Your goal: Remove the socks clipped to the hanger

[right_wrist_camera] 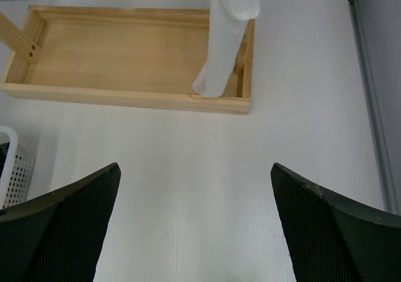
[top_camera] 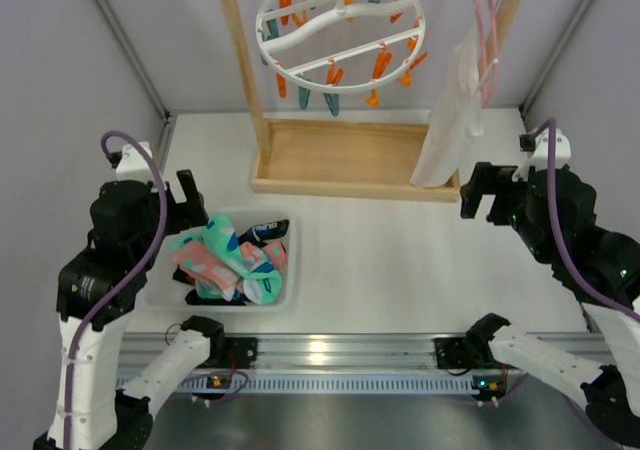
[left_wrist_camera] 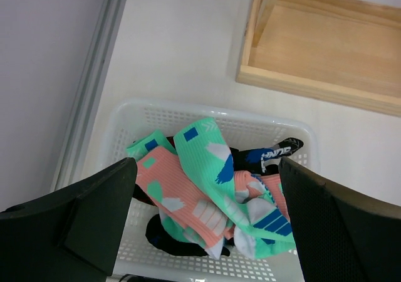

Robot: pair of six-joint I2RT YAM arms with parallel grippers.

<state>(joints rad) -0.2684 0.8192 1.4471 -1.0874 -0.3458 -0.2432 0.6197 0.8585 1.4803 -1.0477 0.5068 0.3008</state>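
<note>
The hanger, a white round ring with orange and teal pegs, hangs from the wooden rack's top bar with no socks on its pegs. The socks, teal-green, pink and black, lie piled in a white perforated basket; they also show in the left wrist view. My left gripper is open and empty, held above the basket's left end. My right gripper is open and empty over bare table at the right.
The wooden rack frame has a tray base at the back centre. A white garment hangs on a thin pink hanger at the rack's right end. A metal rail runs along the near edge.
</note>
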